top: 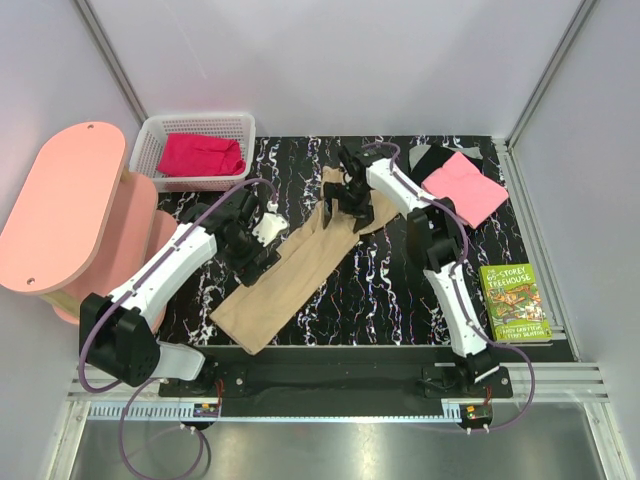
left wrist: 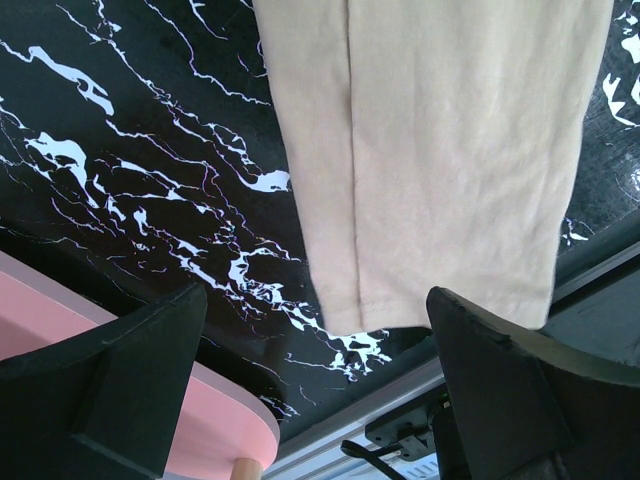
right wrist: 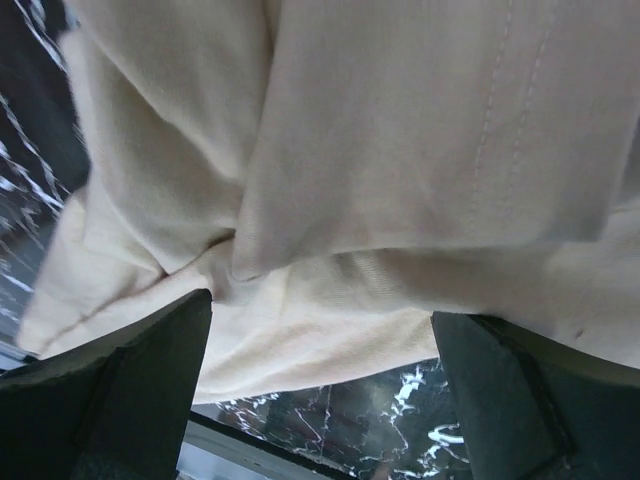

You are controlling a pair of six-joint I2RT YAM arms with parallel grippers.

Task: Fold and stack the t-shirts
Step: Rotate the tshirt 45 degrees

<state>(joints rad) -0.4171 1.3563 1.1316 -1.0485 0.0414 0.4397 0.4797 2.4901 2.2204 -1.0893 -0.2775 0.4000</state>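
A tan-beige t-shirt point(top: 290, 270), folded into a long strip, lies diagonally across the black marbled mat point(top: 380, 290). My left gripper point(top: 262, 238) hovers open beside the strip's left edge. In the left wrist view the strip's hem point(left wrist: 440, 150) lies ahead of the open gripper point(left wrist: 315, 385), nothing between the jaws. My right gripper point(top: 350, 203) stands open over the strip's bunched far end. There the tan cloth point(right wrist: 330, 180) fills the right wrist view just above the open gripper point(right wrist: 320, 395). A folded pink t-shirt point(top: 466, 188) rests at the back right on dark cloth point(top: 432, 157). A magenta-red t-shirt point(top: 200, 155) sits in the basket.
A white basket point(top: 150, 140) stands at the back left corner. A pink oval stool point(top: 62, 205) stands off the mat's left side. A green paperback book point(top: 514, 302) lies at the mat's right edge. Grey walls close in the back and sides.
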